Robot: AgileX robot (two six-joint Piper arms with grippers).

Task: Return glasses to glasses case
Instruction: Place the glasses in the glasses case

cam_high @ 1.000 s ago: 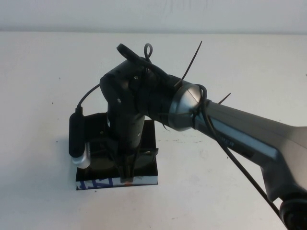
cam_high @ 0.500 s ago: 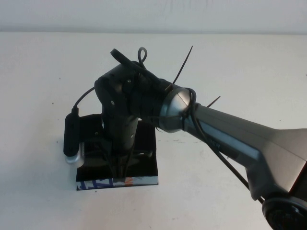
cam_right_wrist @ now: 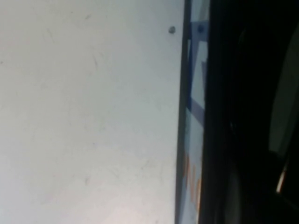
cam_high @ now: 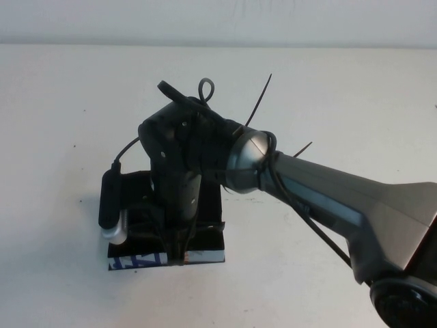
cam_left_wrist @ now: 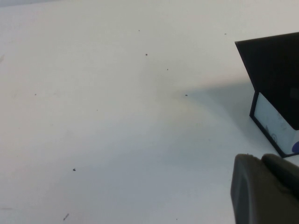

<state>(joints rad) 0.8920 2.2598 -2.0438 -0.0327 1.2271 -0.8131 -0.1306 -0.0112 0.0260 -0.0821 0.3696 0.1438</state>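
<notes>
Right gripper (cam_high: 179,247): down at the front edge of the glasses case (cam_high: 208,240); finger opening cannot be told.
Left gripper (cam_left_wrist: 266,189): beside the case, opening cannot be told.
Cases: one.

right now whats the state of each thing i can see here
glasses case: open, flat on the table, printed front edge facing the robot
glasses: mostly hidden inside the case
right gripper: lowered at the case's front edge, fingertips visible
left gripper: beside the case, off the table

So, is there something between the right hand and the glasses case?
Nothing visible. The right hand reaches down to the front edge of the open glasses case; the glasses cannot be made out. The left hand sits apart on the case's other side.
</notes>
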